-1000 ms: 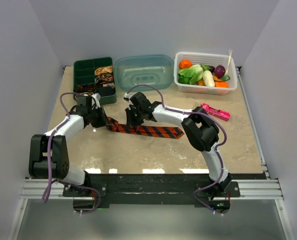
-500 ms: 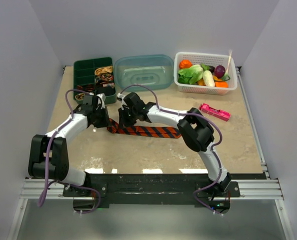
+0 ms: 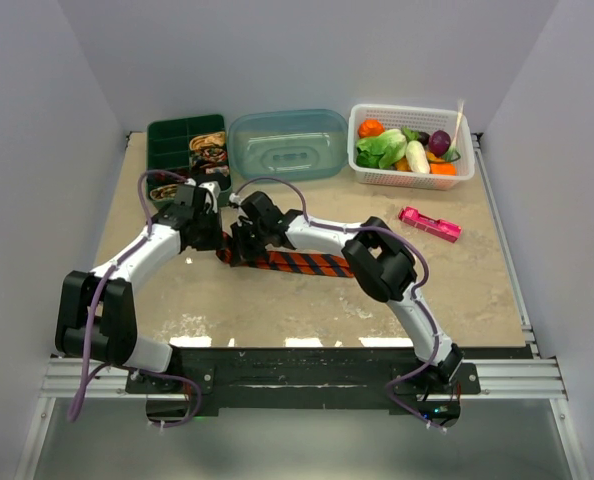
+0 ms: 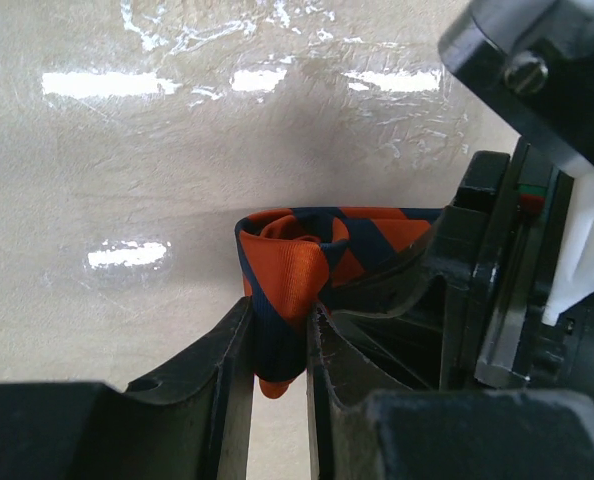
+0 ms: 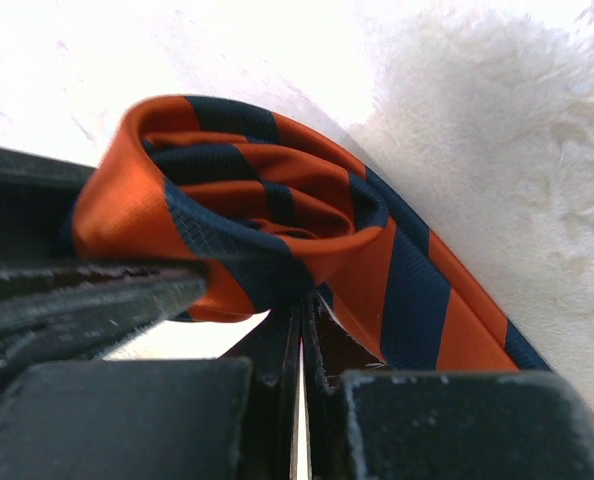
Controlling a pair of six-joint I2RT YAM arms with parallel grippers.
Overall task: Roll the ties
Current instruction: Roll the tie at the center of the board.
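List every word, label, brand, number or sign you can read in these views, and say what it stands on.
No text can be read in any view.
Clear tub: raised marks in its middle, too small to read.
Pink gadget: no lettering can be made out.
Tie, green box, basket: stripes and patterns only, no writing visible.

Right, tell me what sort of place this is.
Most likely a robot test cell: blank white walls box in the table, a metal rail runs along its near edge, and props lie about, like the basket of vegetables and the striped tie.
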